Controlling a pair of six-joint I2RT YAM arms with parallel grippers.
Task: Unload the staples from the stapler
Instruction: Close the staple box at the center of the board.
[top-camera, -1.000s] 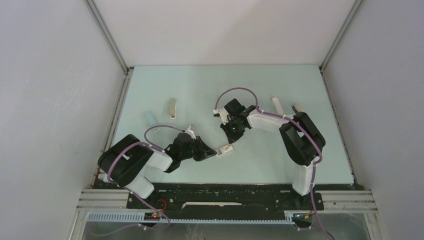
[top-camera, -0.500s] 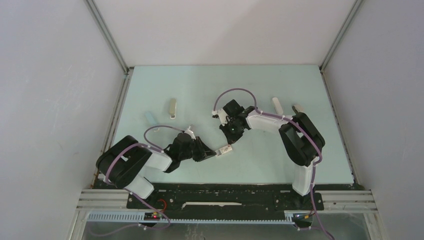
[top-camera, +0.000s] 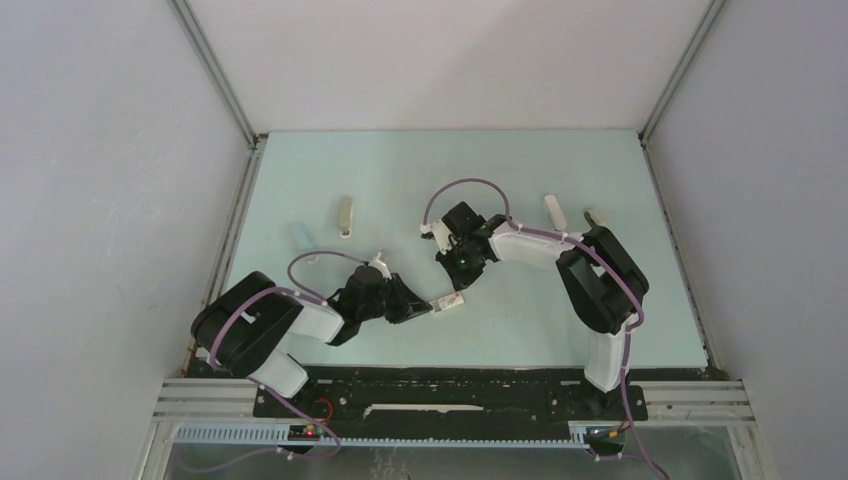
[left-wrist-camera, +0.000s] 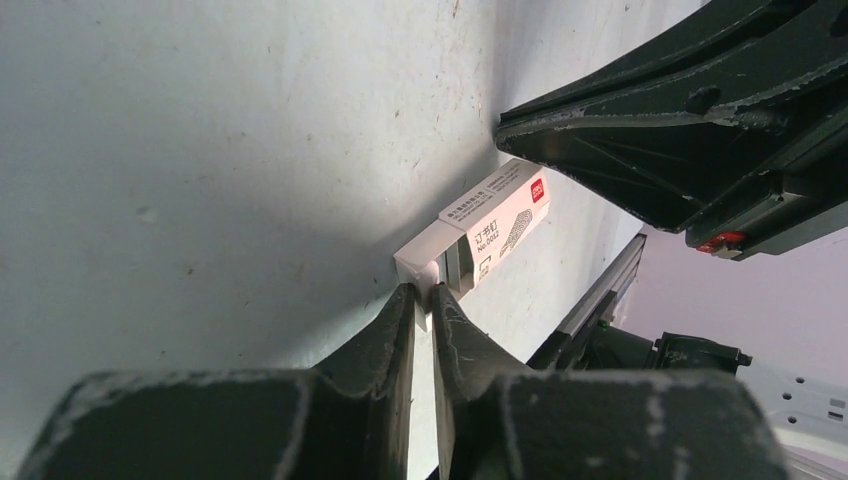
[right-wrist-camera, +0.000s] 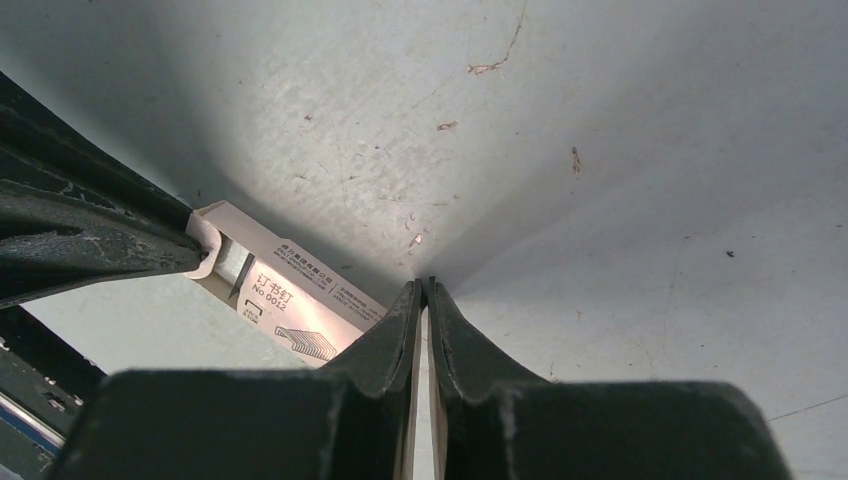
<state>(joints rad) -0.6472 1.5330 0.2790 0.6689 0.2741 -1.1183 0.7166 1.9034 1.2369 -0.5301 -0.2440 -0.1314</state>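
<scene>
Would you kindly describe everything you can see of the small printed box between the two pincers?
The staple box is a small white cardboard sleeve printed with black text, a staple drawing and a red logo. It lies on the pale table, its inner tray drawn slightly out, baring grey staples. The shut left pincer pinches the tray's end; the shut right pincer meets the opposite end.

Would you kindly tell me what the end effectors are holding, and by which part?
Both pinch the small printed box: the left end effector grips a thin flap at its open end, the right end effector seemingly its opposite end.
</scene>
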